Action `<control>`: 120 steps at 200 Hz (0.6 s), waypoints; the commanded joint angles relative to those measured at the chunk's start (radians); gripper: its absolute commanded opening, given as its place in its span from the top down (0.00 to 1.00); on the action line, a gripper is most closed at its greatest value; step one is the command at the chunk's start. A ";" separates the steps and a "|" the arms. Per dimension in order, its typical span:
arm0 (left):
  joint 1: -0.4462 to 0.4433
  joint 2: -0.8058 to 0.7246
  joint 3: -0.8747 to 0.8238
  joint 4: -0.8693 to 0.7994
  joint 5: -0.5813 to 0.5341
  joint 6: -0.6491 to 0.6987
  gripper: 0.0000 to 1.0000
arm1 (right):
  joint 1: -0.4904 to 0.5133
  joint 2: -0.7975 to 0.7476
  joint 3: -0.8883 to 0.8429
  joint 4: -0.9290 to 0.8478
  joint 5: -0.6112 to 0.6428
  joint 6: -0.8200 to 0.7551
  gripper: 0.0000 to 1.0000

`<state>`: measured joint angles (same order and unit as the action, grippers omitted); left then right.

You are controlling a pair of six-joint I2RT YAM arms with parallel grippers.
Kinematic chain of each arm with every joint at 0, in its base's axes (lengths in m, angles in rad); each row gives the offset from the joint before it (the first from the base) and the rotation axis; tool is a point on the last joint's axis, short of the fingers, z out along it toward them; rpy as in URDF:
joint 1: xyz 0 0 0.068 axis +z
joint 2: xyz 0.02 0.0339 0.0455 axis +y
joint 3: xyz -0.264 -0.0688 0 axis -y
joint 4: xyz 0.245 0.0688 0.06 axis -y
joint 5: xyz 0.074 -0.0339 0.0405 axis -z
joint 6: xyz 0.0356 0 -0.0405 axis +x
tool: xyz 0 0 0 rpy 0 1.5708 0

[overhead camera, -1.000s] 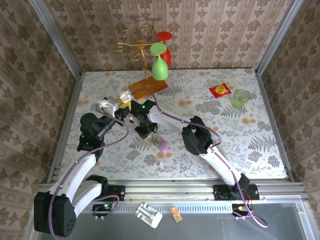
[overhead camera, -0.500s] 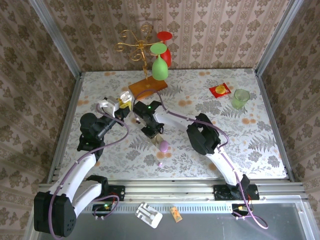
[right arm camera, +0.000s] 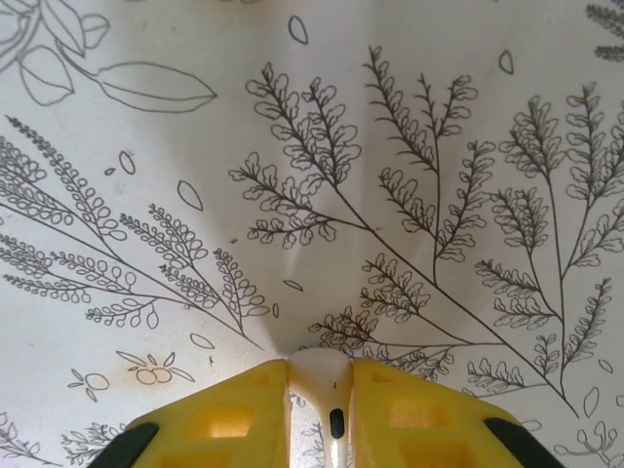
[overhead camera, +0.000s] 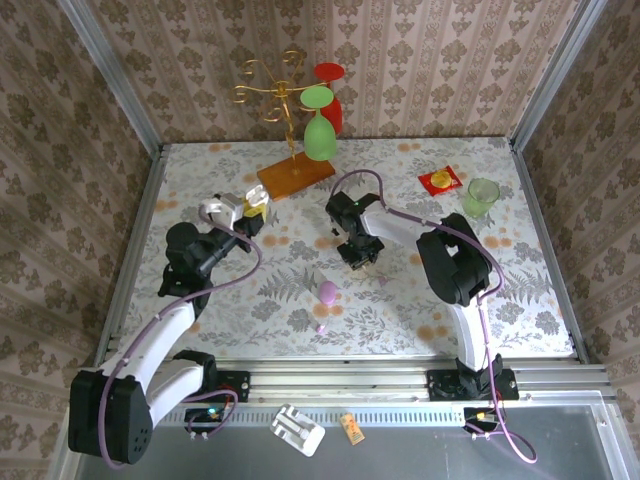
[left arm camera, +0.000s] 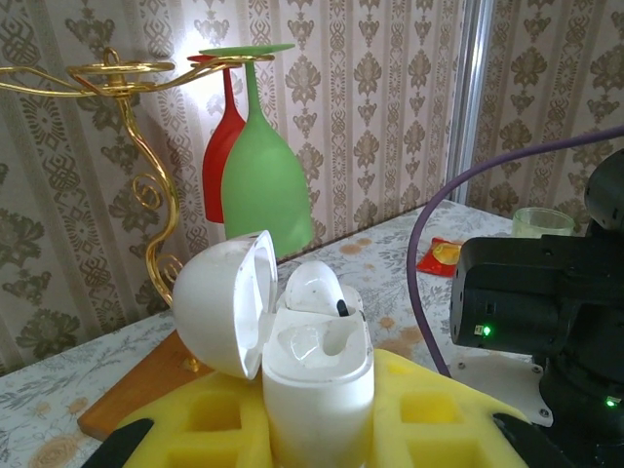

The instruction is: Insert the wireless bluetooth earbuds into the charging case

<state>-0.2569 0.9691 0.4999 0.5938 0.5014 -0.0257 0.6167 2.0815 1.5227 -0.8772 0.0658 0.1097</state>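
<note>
Wallpaper [overhead camera: 450, 60] with a pale damask pattern lines the three walls, and bare aluminium posts [overhead camera: 545, 75] stand in the corners. The table [overhead camera: 520, 280] is covered with a cloth printed in grey ferns and orange blossoms. At the back, a gilt wire rack [overhead camera: 270, 90] on a wooden base [overhead camera: 295, 173] carries a green glass [overhead camera: 318, 135] and a red glass [overhead camera: 330, 100] upside down. A red sachet [overhead camera: 439, 180] and a green cup [overhead camera: 481, 195] sit toward the far right. The left gripper [overhead camera: 248, 205], held up left of centre, is clamped on the white charging case [left arm camera: 317, 380]. The case stands upright with its lid [left arm camera: 219, 302] swung open, and one white earbud [left arm camera: 314, 288] is seated inside. The right gripper [overhead camera: 358, 255] points down over the middle of the cloth, its yellow fingers [right arm camera: 234, 409] pinched on a second white earbud [right arm camera: 312, 369]. Nearer the arms, a lilac egg-shaped object [overhead camera: 328, 292] and a tiny lilac piece [overhead camera: 321, 327] lie apart on the cloth.
</note>
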 commanded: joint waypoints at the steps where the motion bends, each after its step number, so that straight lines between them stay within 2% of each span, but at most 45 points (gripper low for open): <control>1: -0.009 0.014 0.045 0.044 0.022 0.009 0.99 | 0.008 -0.021 -0.035 -0.012 0.033 0.026 0.72; 17: -0.010 0.017 0.049 0.044 0.023 0.009 0.99 | 0.008 -0.023 -0.014 -0.030 0.032 0.053 0.62; 50: -0.014 0.016 0.052 0.035 0.028 0.016 0.98 | 0.008 0.010 0.062 -0.106 0.025 0.104 0.52; 88: -0.015 0.010 0.051 0.026 0.034 0.022 0.99 | 0.008 0.070 0.159 -0.218 0.012 0.136 0.46; 120: -0.017 0.009 0.047 0.027 0.034 0.022 0.98 | 0.008 0.134 0.243 -0.307 0.002 0.137 0.48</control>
<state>-0.2687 0.9882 0.5159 0.5987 0.5171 -0.0250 0.6197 2.1590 1.7023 -1.0531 0.0757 0.2211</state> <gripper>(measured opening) 0.197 0.524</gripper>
